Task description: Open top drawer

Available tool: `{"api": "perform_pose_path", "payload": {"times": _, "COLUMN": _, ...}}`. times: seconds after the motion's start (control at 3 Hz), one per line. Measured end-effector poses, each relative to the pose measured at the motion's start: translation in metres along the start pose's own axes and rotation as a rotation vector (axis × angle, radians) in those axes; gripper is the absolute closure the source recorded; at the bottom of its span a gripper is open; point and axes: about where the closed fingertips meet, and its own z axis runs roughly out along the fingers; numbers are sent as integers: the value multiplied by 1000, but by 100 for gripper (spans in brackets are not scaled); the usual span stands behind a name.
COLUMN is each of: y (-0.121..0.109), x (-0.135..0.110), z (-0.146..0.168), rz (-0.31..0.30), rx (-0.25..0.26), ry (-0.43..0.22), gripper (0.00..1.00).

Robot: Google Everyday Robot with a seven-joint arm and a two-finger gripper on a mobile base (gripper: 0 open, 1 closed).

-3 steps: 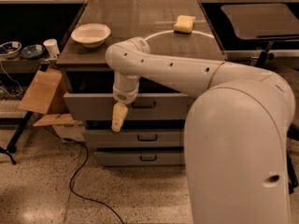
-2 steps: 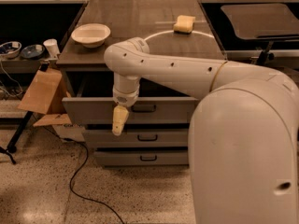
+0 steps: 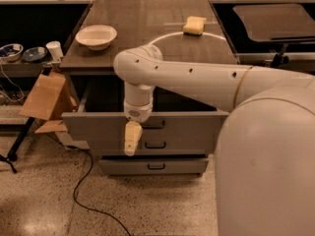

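The top drawer (image 3: 192, 132) is the wide grey front below the tabletop. It stands pulled out, and its dark inside (image 3: 106, 95) shows behind it. A small black loop handle (image 3: 155, 125) sits at the centre of the front, partly behind my wrist. My gripper (image 3: 132, 138) is cream-coloured and hangs down from the white arm (image 3: 197, 80) in front of the drawer front, just left of the handle. I cannot tell whether it touches the handle. A second black handle (image 3: 155, 145) shows lower down. The lowest, narrower drawer (image 3: 156, 166) is shut.
A white bowl (image 3: 96, 36) and a yellow sponge (image 3: 195, 25) lie on the dark tabletop (image 3: 147, 18). A cardboard piece (image 3: 44, 97) leans at the left, near a shelf with small bowls (image 3: 22, 53) and a cup (image 3: 54, 49). A black cable (image 3: 86, 191) runs over the floor. My white body (image 3: 268, 166) fills the right.
The top drawer front has come further out toward the camera, showing more of its inside. My gripper has moved toward the camera with it.
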Motion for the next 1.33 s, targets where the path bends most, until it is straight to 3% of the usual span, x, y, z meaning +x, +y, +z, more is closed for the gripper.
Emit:
{"api": "perform_pose_path", "payload": {"times": 0.33, "y": 0, "x": 0, "z": -1, "rz": 0, "rx": 0, "ry": 0, "gripper": 0}}
{"api": "perform_pose_path", "payload": {"times": 0.67, "y": 20, "x": 25, "z": 3, "rz": 7, "rx": -84, "ry": 64, "gripper": 0}}
{"api": "perform_pose_path", "payload": {"times": 1.0, "y": 20, "x": 26, "z": 3, "rz": 7, "rx": -85, "ry": 64, "gripper": 0}}
{"api": "perform_pose_path", "payload": {"times": 1.33, "y": 41, "x": 55, "z": 4, "rz": 35, "rx": -190, "ry": 139, "gripper": 0}}
